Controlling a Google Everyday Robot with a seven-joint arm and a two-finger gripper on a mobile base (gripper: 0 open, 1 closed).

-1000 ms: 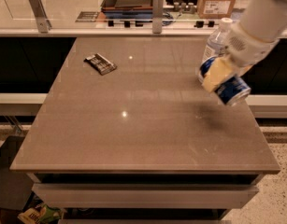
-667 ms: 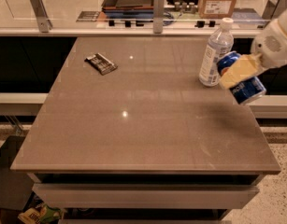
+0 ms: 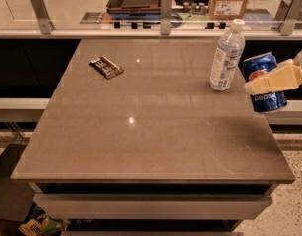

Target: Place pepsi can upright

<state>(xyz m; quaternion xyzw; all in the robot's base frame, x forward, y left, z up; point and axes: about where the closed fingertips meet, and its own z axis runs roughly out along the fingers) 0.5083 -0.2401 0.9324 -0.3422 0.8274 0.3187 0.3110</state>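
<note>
Warm, fairly even light from overhead falls on the brown tabletop (image 3: 155, 141), which throws back two small white glints, one near its middle and one farther back. Its sheen is soft and the shadows on it are faint. Below its front edge the space lies dark. At the right edge the cream claw (image 3: 266, 82), clasping the pepsi can (image 3: 267, 101), is brightly lit.

Gripper (image 3: 264, 85) around pepsi can (image 3: 261, 64) beside bottle (image 3: 226, 58)
</note>
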